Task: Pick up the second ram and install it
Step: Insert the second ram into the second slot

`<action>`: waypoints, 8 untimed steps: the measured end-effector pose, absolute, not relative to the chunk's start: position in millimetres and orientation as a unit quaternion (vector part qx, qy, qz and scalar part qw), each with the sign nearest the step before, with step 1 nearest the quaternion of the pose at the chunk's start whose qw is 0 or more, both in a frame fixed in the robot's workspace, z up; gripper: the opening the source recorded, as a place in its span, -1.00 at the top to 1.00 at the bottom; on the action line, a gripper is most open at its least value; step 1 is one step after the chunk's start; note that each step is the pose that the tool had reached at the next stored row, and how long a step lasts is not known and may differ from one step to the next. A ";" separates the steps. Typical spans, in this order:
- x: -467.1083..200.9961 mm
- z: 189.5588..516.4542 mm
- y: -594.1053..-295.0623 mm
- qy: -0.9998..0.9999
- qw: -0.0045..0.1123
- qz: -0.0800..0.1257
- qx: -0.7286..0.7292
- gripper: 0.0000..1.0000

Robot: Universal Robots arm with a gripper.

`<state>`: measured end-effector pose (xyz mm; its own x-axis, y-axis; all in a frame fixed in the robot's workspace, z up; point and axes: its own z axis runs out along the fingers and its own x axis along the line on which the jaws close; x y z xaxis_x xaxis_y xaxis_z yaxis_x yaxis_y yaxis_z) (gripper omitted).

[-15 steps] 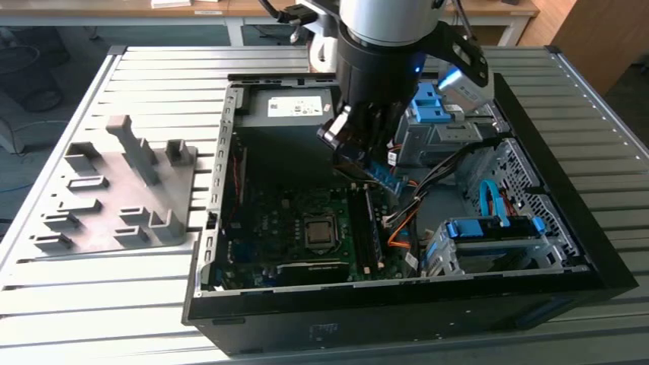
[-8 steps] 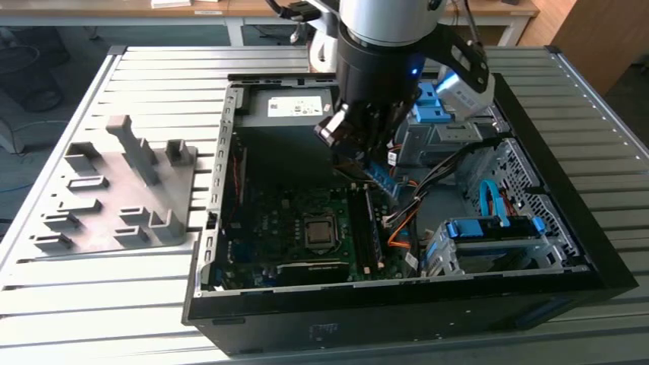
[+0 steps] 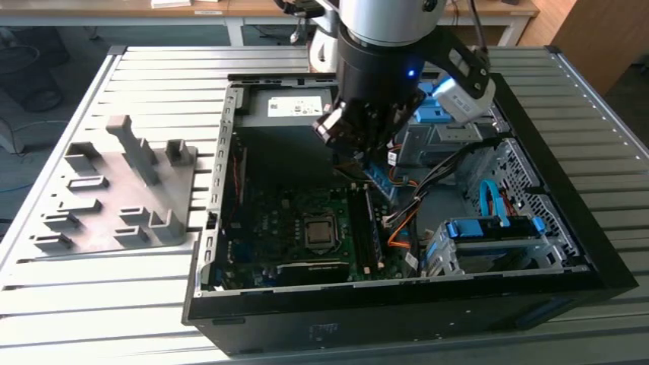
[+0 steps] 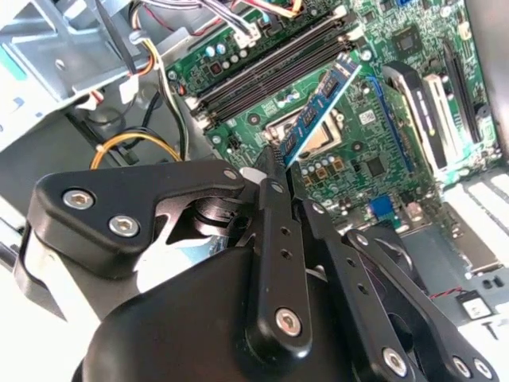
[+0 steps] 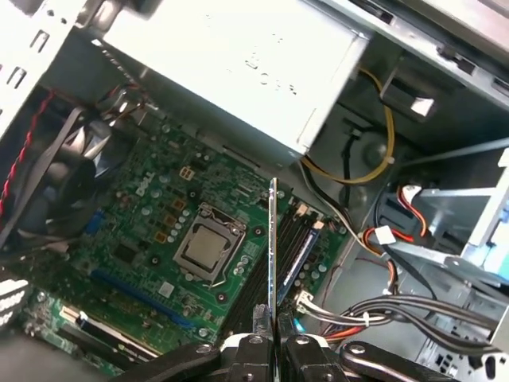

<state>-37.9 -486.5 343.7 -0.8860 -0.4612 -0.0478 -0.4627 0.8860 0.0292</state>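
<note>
The second ram (image 4: 320, 102) is a thin blue stick with dark chips, and my gripper (image 4: 274, 161) is shut on one end of it. It hangs tilted above the motherboard (image 4: 398, 95), inside the open computer case (image 3: 568, 251). In the first wrist view the ram (image 5: 273, 239) shows edge-on, rising from the gripper (image 5: 273, 341) just over the dark memory slots (image 5: 290, 239). A bluish stick (image 5: 301, 248) stands in one slot beside it. In the exterior view the gripper (image 3: 362, 161) holds the ram (image 3: 384, 176) above the board's upper right.
The processor socket (image 5: 208, 247) lies beside the slots. The grey power supply (image 5: 238, 64) and bundles of cables (image 5: 382, 239) crowd the case near the slots. A blue-handled drive cage (image 3: 492, 243) stands at the exterior view's right. The grey slotted holder block (image 3: 121, 190) sits on the table outside the case.
</note>
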 end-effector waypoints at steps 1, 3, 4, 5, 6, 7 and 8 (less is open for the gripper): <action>-37.9 343.7 -486.5 0.972 0.020 0.020 -0.232 0.73; -37.9 343.7 -486.5 0.975 0.020 0.020 -0.220 0.73; -37.9 343.7 -486.5 0.976 0.020 0.019 -0.215 0.73; -37.9 343.7 -486.5 0.978 0.020 0.019 -0.209 0.73; -37.9 343.7 -486.5 0.979 0.020 0.019 -0.203 0.73; -37.9 343.7 -486.5 0.980 0.021 0.019 -0.197 0.73; -37.9 343.7 -486.5 0.981 0.021 0.019 -0.191 0.73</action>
<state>-37.9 -486.5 343.7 -0.9265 -0.3733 -0.0478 -0.3748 0.9266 0.0292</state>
